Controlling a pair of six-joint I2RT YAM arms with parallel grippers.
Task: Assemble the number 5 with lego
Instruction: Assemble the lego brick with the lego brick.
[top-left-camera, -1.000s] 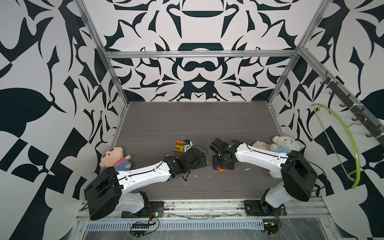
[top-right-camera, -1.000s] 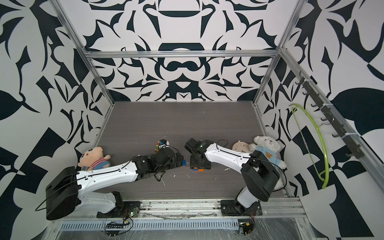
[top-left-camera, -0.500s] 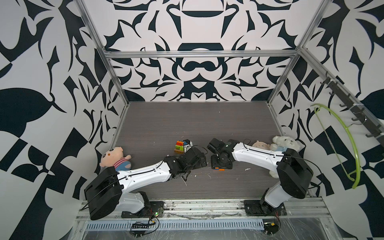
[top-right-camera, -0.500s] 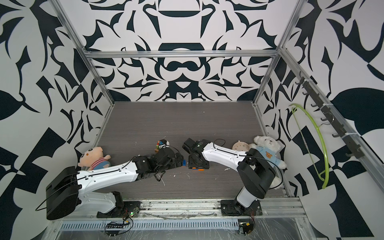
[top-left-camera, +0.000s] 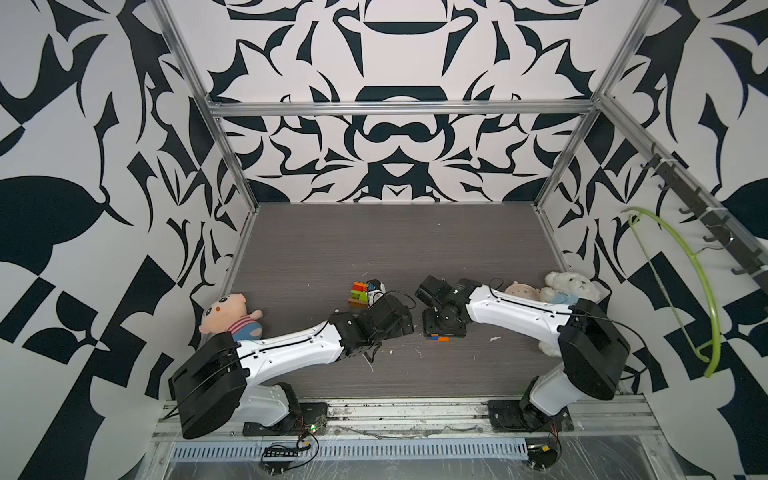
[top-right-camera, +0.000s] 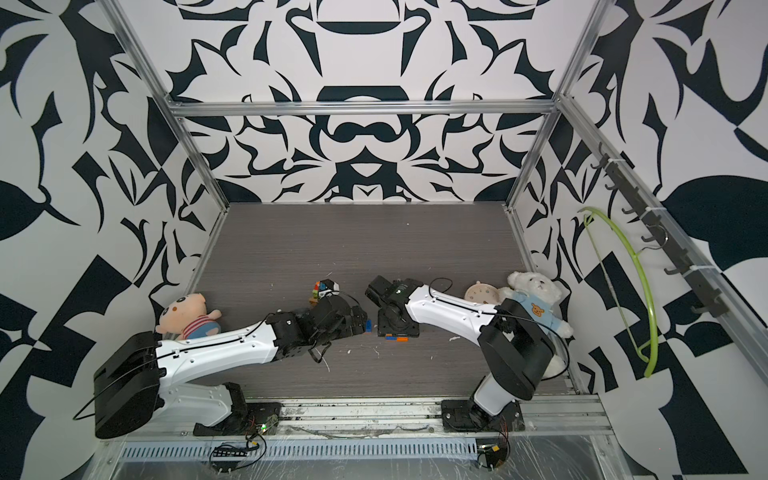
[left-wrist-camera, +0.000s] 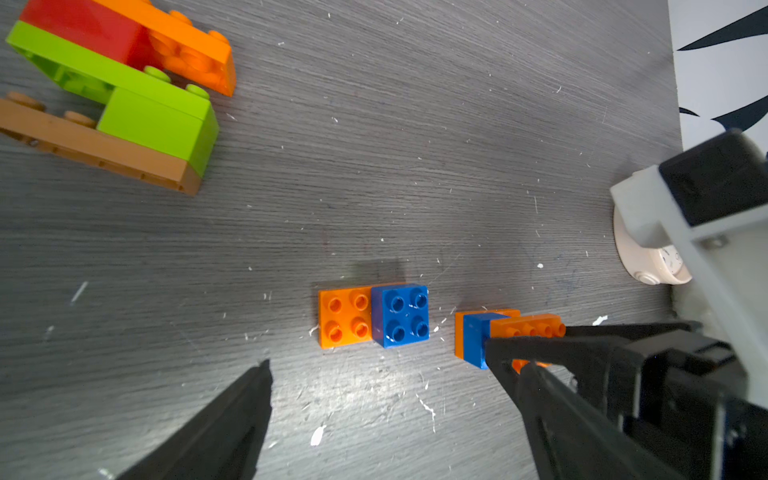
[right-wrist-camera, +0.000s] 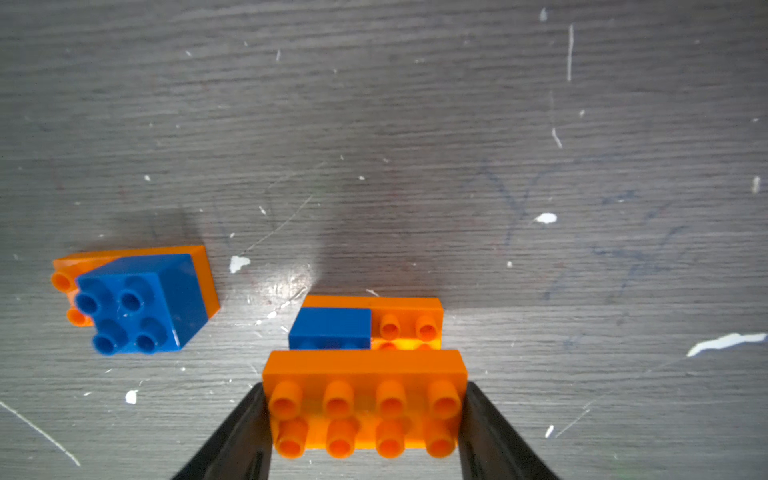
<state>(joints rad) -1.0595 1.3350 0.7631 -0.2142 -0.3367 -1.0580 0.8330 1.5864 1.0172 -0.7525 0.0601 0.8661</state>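
The right gripper (right-wrist-camera: 365, 415) is clamping a long orange brick (right-wrist-camera: 365, 368) just beside a blue-and-orange stack (right-wrist-camera: 332, 328) on the table (right-wrist-camera: 415, 124). The left gripper (left-wrist-camera: 395, 368) is hovering, jaws wide apart, near another blue-and-orange pair (left-wrist-camera: 374, 316).

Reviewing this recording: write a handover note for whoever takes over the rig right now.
Left gripper: open, empty, hovering near a blue-on-orange stack.
Right gripper: shut on a long orange brick, held by a second blue-on-orange stack; contact unclear.
Spare bricks: piled farther back on the table.
Done: two small stacks, lying apart.
Left: seat the held brick, join the stacks, finish the 5.
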